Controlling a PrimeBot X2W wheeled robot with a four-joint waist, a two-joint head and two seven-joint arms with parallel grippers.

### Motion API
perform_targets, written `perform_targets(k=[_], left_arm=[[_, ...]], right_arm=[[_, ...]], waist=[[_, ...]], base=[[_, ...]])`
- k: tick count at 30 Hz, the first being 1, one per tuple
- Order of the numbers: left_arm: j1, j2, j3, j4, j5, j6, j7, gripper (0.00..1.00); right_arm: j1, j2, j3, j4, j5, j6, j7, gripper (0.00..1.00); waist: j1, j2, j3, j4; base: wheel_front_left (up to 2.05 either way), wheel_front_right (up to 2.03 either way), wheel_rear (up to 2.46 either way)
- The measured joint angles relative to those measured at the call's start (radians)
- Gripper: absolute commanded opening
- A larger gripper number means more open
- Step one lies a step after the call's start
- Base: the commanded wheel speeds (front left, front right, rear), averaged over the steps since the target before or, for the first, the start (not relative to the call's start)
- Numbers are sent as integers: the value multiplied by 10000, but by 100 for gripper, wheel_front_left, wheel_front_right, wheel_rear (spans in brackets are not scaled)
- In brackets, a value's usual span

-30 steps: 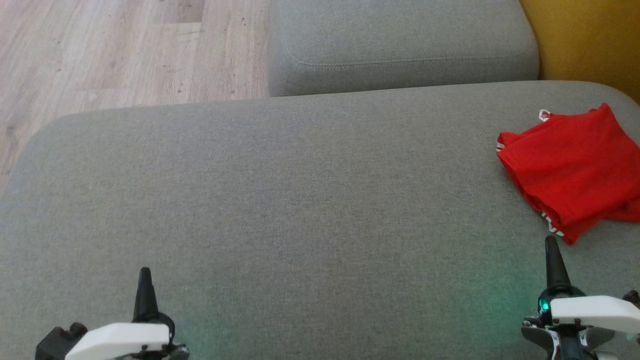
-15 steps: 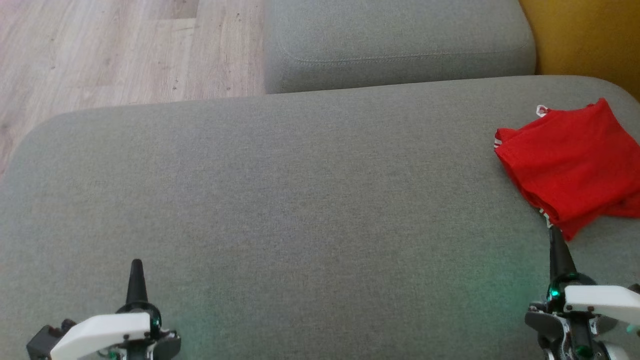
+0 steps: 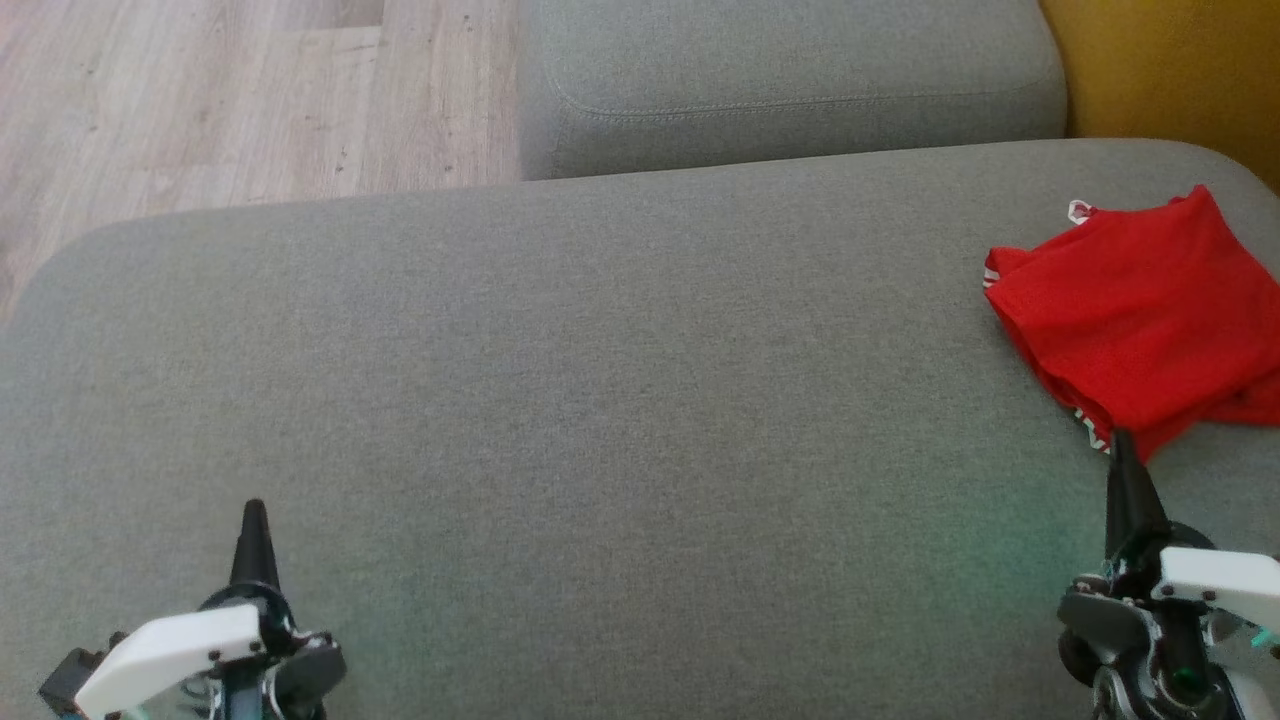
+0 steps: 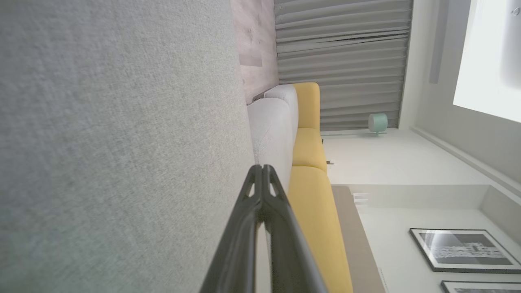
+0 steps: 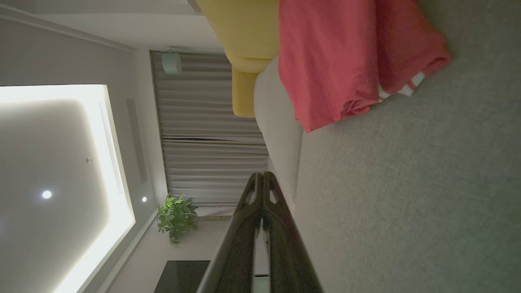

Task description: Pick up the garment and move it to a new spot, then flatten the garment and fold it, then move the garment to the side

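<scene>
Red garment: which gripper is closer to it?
Right. The right gripper sits by the near corner of the red garment; the left gripper is far across the cushion.

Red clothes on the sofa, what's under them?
The red garment lies folded on the grey sofa cushion, and bare cushion shows beside it. The patch right beneath is covered, so whether anything small hides there can't be seen.

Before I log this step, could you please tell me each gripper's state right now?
Left gripper: closed, holding nothing.
Right gripper: closed, holding nothing; the red garment lies free ahead of it.
</scene>
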Motion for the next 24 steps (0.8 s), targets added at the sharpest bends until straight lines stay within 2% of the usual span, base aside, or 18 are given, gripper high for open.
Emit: perform_targets(k=[6, 24], left_arm=[[-199, -6, 194, 81, -690, -127, 127, 0], [-249, -36, 257, 98, -723, -127, 211, 0]], right_arm=[[-201, -2, -86, 12, 650, 0, 165, 0], [-206, -2, -140, 38, 690, 0, 251, 0]], waist=[[0, 0, 34, -40], [0, 0, 33, -40]], base=[[0, 0, 0], [0, 0, 0]])
